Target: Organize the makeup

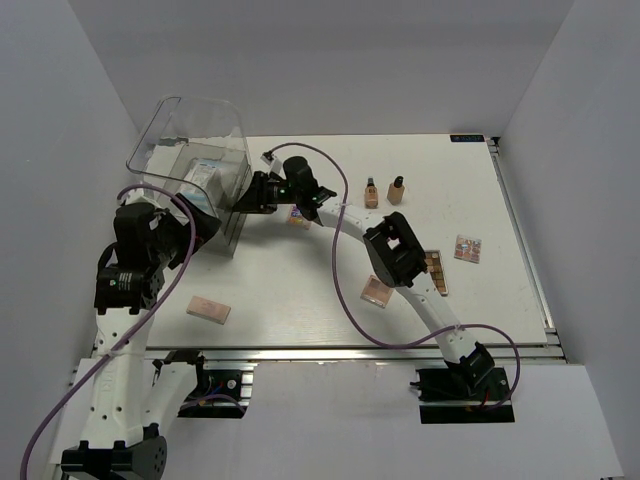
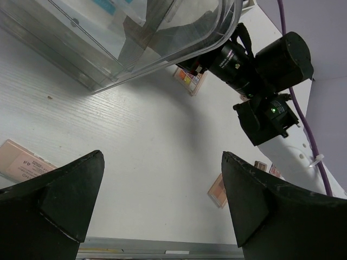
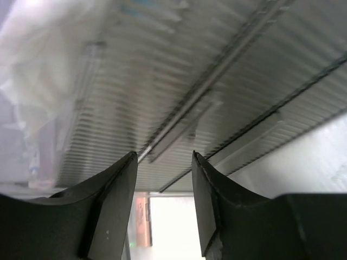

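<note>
The clear bin (image 1: 190, 140) stands at the back left with a white-blue packet (image 1: 203, 176) inside. My right gripper (image 1: 248, 195) is closing at its right wall, and the ribbed bin wall (image 3: 179, 81) fills that wrist view just beyond the half-open right gripper (image 3: 162, 154). My left gripper (image 1: 205, 225) is open at the bin's near corner, the open left gripper (image 2: 162, 157) hanging empty over bare table. Two beige bottles (image 1: 371, 192) (image 1: 396, 189) stand upright mid-back. A peach compact (image 1: 208, 309) lies front left and another (image 1: 375, 291) by the right arm.
A small palette (image 1: 298, 215) lies under the right forearm. A long palette (image 1: 436, 272) and a square palette (image 1: 467, 248) lie to the right. White walls close in the table on both sides, and a metal rail (image 1: 350, 352) runs along the near edge.
</note>
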